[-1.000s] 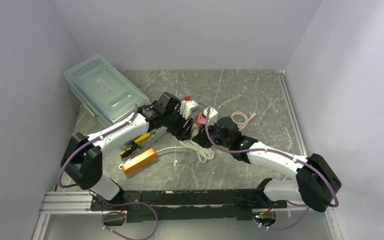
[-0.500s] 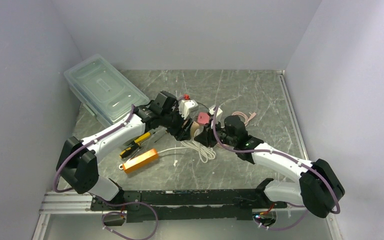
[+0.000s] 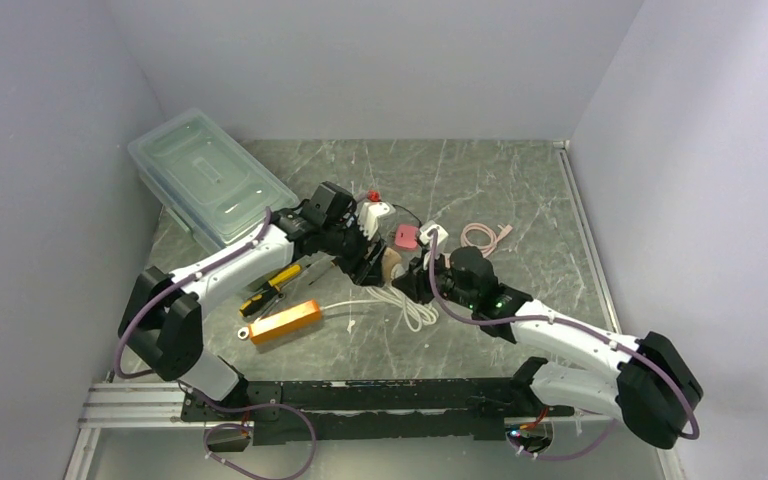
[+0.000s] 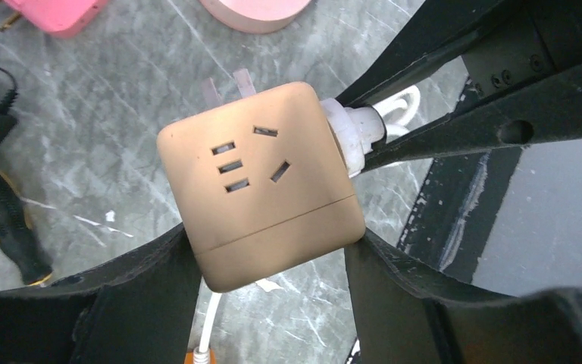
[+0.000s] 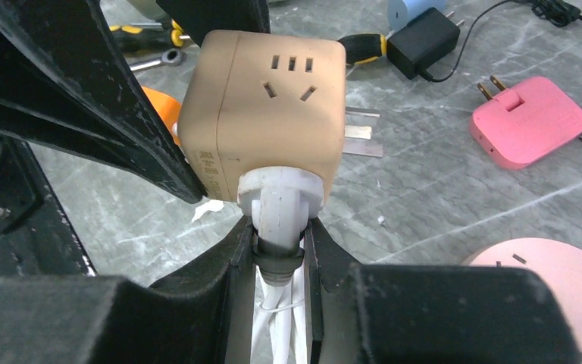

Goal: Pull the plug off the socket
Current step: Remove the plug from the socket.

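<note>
On the overhead feed I see a clear lidded plastic bin [image 3: 210, 185] at the far left of the grey marbled counter [image 3: 500, 180]. Toward the near edge lies an orange block [image 3: 282, 321], with a yellow-and-black screwdriver [image 3: 270, 288] just beyond it. A flat pink adapter [image 5: 529, 121] lies with two prongs bare, a black charger [image 5: 424, 42] near it. A coiled pink cable [image 3: 483, 238] sits further right.

Grey marbled table [image 3: 520, 180] carries a clear bin [image 3: 210, 180], orange block [image 3: 282, 321], pink charger [image 3: 405, 236].
</note>
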You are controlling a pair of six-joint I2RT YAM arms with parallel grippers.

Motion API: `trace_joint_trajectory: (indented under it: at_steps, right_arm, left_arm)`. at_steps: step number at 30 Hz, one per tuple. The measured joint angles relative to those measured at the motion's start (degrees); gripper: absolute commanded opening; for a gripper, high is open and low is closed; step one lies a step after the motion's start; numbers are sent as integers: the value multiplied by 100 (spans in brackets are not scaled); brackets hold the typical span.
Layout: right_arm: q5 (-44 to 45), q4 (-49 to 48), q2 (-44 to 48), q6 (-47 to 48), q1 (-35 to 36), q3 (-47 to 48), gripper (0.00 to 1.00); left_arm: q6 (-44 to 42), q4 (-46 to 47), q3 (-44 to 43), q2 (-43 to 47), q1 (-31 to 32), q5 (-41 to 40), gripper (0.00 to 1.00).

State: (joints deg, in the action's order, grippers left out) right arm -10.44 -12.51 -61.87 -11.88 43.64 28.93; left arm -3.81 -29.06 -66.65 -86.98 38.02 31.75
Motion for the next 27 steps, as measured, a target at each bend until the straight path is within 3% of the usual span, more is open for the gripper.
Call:
trace_joint_trajectory:
  at_steps: [4,14,19,23,27]
  right_arm:
    - [321,24,210,286,227,-166,0]
    - [968,31,546,844,734,-385,0]
    - [1298,-103,566,1021,942,-404,0]
    - [1707,-111,564,1172,1132,-404,0]
    - [2059,-116,505,1285,1296,-402,0]
  left_arm:
    - [22,-140,-101,-133,-11,323,83]
    - [7,-645,-402,-446,-68,931,91]
    - [9,-831,-485,-623,-81,1027,91]
    - [46,-944,-505,-728,-81,1001,83]
    - [72,-933,-507,-737,-70,896,85]
